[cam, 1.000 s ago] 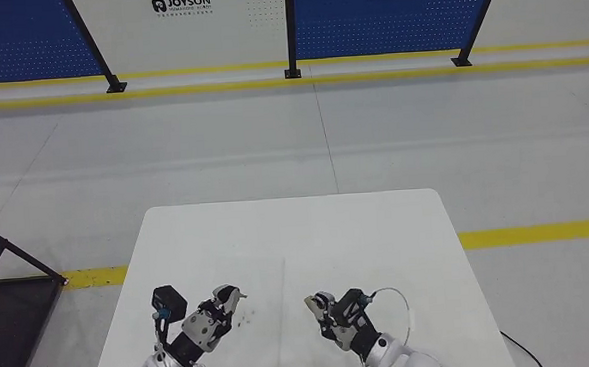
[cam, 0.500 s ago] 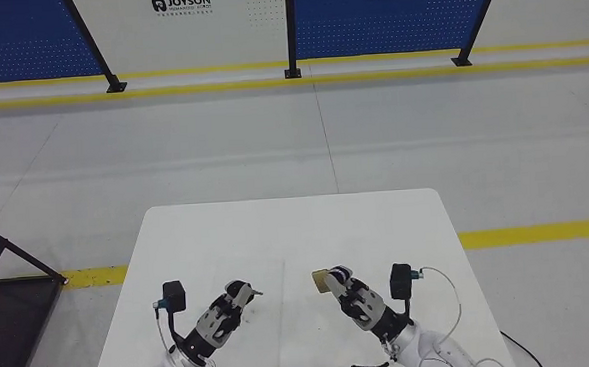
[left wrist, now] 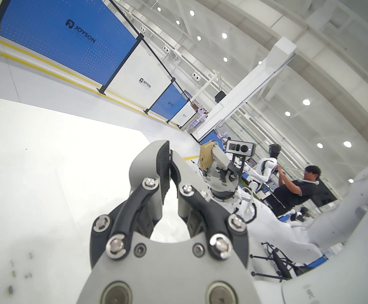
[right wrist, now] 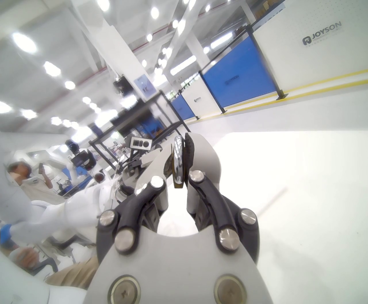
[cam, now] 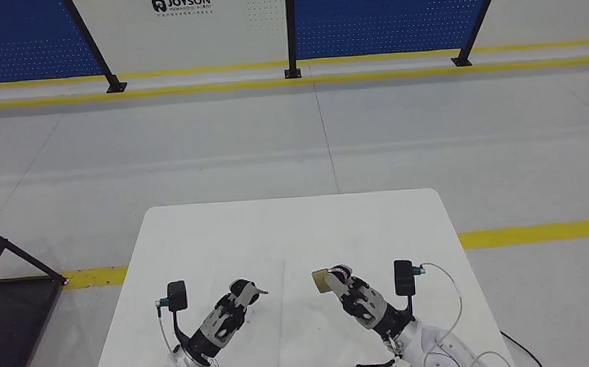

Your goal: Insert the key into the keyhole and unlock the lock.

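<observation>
— Brass first: where is the lock?
— Small brass padlock with a silver shackle [cam: 322, 278], lower centre of the top view, gripped by the right gripper [cam: 332, 277]. The fingers are closed onto it from both sides. In the right wrist view the shackle sits edge-on between the pads, with the brass body just behind it.
— Left side?
— Left gripper [cam: 248, 290], lower left of centre in the top view. Its pads are pressed almost together on a small metal key [cam: 260, 291]. The blade tip pokes out past the fingertips and points toward the padlock.
— Key and lock touching?
— Apart. A strip of bare table lies between them. Both sit at about the same height in the frame, facing each other. The key is not yet in the keyhole, and the keyhole is too small to make out.
— Are they resting on the surface?
— No, both are held up above the table. In the left wrist view the padlock stands up out of the right gripper's fingertips, brass face toward the camera.
— Going outward?
— White rectangular table with rounded corners [cam: 277, 224], under both arms. Black metal frame [cam: 13, 260] at the left edge. Pale grey floor beyond, with a yellow floor line [cam: 537, 234] running out from either side of the table. Blue and white partition panels on black posts [cam: 386, 13] stand along the top edge.
</observation>
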Robot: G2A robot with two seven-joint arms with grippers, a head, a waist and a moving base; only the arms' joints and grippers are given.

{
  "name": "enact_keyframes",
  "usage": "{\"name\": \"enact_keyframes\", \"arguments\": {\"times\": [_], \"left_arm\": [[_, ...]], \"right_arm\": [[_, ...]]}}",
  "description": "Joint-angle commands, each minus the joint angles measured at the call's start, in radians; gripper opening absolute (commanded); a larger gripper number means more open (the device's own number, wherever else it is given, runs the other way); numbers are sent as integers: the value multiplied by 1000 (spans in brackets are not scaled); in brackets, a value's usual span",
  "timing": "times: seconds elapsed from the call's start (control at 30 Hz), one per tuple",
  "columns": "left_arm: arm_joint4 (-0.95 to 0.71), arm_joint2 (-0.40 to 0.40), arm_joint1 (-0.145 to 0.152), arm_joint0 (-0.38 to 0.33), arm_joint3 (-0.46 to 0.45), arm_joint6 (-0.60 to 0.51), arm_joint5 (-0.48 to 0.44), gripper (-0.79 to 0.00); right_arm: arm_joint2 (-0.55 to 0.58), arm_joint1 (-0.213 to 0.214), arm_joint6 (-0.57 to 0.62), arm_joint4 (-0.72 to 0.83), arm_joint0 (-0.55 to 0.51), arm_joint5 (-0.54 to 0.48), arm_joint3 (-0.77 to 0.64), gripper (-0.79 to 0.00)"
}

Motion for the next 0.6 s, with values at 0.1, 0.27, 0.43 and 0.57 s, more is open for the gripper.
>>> {"name": "enact_keyframes", "arguments": {"times": [0.1, 0.27, 0.43, 0.57], "left_arm": [[0, 0, 0, 0, 0, 0, 0, -785], [-12, 10, -2, -7, -2, 1, 15, -785], [-69, 76, -12, -34, 30, 40, -14, -785], [-145, 129, -24, -55, 70, 105, -78, -785]], "right_arm": [[0, 0, 0, 0, 0, 0, 0, -785], [-2, -1, -1, 6, 1, 7, -1, -785], [-61, -19, -82, 85, 29, -4, 54, -785], [-140, -43, -184, 113, 64, -55, 132, -785]]}}
